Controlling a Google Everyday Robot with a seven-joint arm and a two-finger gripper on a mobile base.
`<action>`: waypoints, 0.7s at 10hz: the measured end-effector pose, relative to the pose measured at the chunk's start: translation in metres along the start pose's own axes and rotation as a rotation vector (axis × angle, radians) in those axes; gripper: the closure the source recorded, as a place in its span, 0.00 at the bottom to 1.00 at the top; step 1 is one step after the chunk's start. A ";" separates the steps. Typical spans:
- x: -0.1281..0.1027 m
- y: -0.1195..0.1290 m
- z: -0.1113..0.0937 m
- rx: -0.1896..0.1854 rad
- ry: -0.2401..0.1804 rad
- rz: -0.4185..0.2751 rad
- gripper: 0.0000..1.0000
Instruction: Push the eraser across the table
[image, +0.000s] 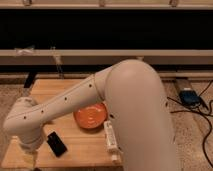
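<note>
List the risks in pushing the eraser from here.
The gripper hangs low at the table's front-left corner, left of the eraser.
1. The eraser lies near the front edge; a skewed push could tip it off.
2. The plate sits just beyond it to the right, so a push that way may hit the plate.

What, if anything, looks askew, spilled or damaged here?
Nothing is spilled or damaged. The eraser lies skewed to the table's edges, near the plate. The end effector hangs low at the table's near corner, beside the eraser.
</note>
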 end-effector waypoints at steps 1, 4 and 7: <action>-0.005 -0.009 0.006 0.016 -0.006 0.023 0.24; -0.022 -0.022 0.022 0.042 -0.040 0.107 0.48; -0.040 -0.030 0.037 0.074 -0.065 0.176 0.76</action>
